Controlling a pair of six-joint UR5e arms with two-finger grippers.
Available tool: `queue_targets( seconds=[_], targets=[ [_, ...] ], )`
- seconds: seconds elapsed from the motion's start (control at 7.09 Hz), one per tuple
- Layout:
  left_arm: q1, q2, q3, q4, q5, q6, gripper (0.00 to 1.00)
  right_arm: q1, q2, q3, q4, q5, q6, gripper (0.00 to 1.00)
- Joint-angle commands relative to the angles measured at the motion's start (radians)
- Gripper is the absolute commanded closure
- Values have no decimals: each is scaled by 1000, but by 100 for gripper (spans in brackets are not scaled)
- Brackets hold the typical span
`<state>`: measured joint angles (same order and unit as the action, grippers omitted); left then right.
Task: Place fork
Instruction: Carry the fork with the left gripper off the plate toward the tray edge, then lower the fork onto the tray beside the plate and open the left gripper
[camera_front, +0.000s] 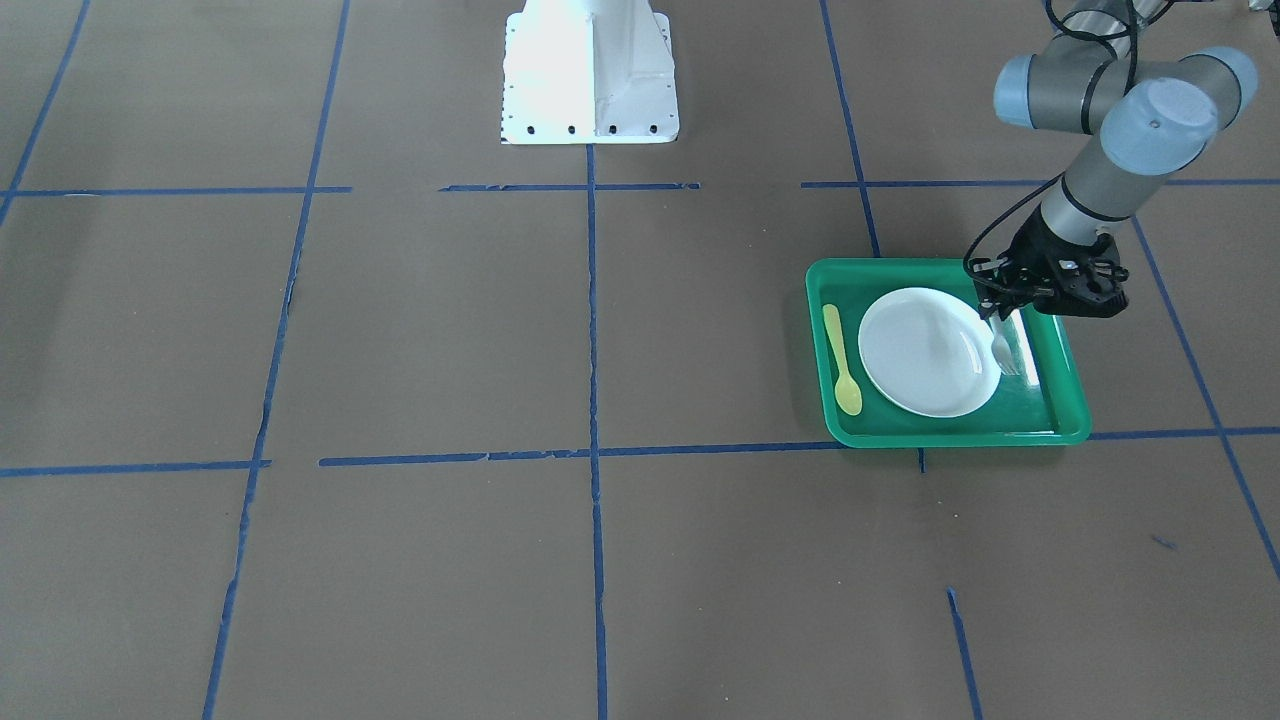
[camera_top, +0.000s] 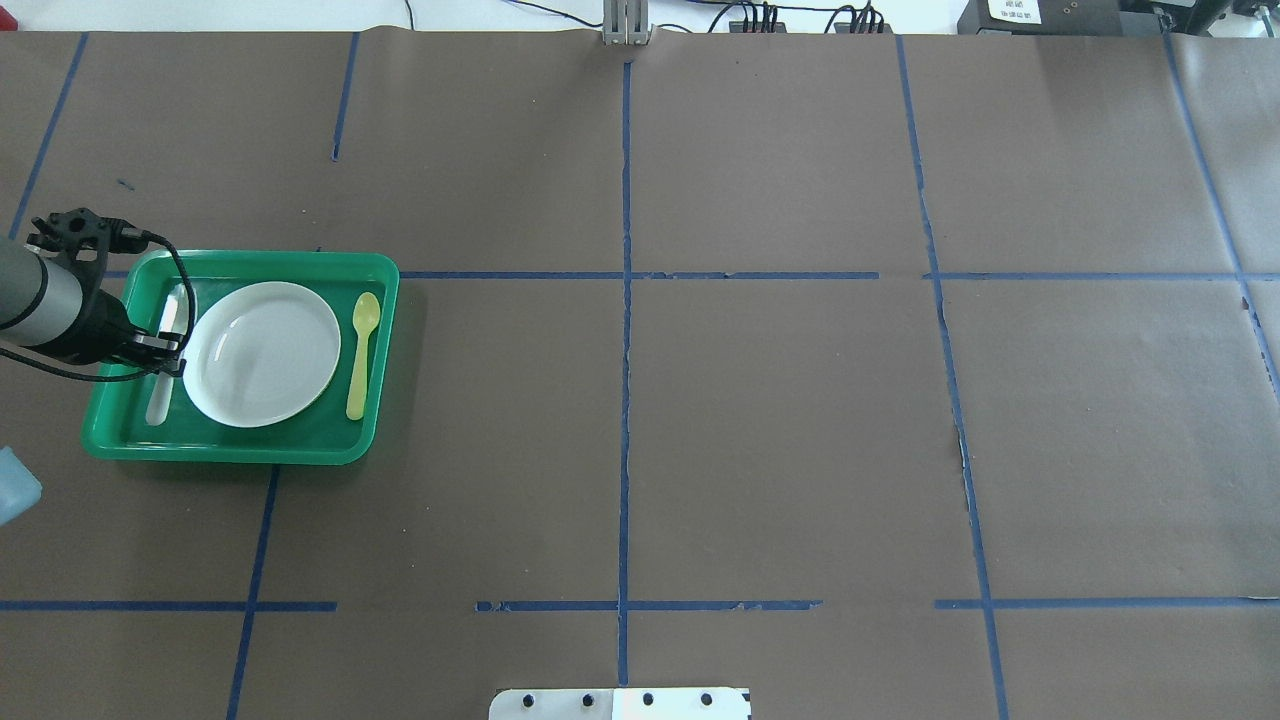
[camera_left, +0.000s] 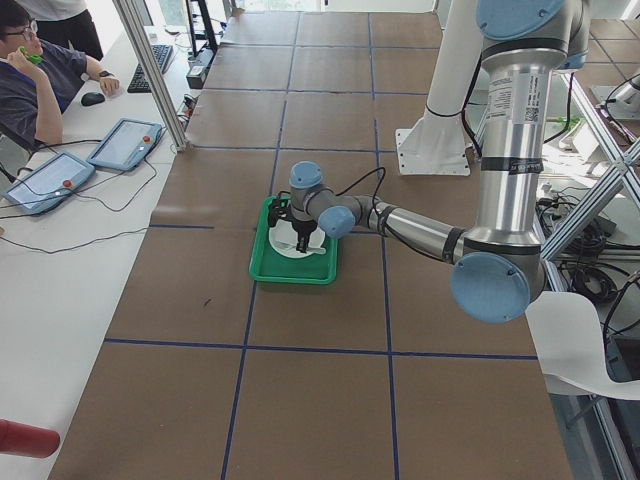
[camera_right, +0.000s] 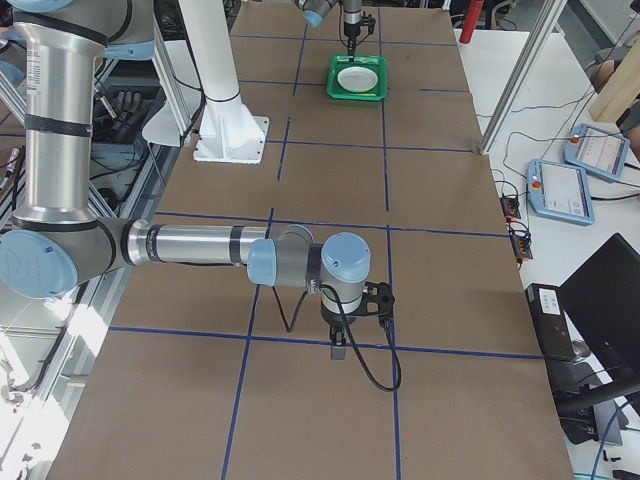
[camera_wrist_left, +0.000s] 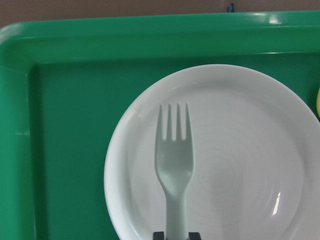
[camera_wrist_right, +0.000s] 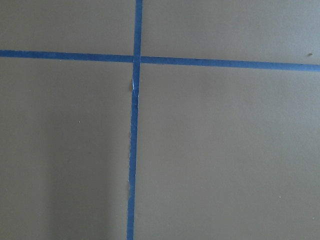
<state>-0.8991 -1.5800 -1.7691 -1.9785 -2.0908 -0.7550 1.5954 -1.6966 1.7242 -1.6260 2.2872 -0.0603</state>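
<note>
My left gripper (camera_front: 1000, 318) is shut on the handle of the pale whitish-green fork (camera_front: 1004, 348). It holds the fork over the green tray (camera_front: 950, 438), at the edge of the white plate (camera_front: 925, 350). In the left wrist view the fork (camera_wrist_left: 174, 165) points away from me, its tines over the plate (camera_wrist_left: 240, 150), and the fingertips (camera_wrist_left: 161, 234) show at the bottom edge. A yellow spoon (camera_front: 838, 355) lies in the tray on the plate's other side. My right gripper (camera_right: 340, 345) hangs over bare table far from the tray; I cannot tell if it is open or shut.
The tray (camera_top: 230, 455) sits at the table's left side in the overhead view. The brown table carries blue tape lines (camera_top: 625, 300). The white robot base (camera_front: 590, 70) stands at the table's edge. An operator (camera_left: 35, 80) sits beyond the table's far side.
</note>
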Motion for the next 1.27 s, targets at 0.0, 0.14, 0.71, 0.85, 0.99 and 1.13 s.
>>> queue_targets(
  seconds=[0.0,0.14,0.71,0.85,0.99,1.13],
  targets=[
    [-29,15,26,-2,0,59,100,0,0,0,0,0,-1,0],
    [-23,2,58,-2,2,51,100,0,0,0,0,0,0,0],
    [-18,-49,126,-3,17,31,100,0,0,0,0,0,0,0],
    [-17,-52,126,-3,15,14,100,0,0,0,0,0,0,0],
    [-17,-52,126,-3,12,16,87,0,0,0,0,0,0,0],
    [-17,-54,126,-3,9,23,51,0,0,0,0,0,-1,0]
  ],
)
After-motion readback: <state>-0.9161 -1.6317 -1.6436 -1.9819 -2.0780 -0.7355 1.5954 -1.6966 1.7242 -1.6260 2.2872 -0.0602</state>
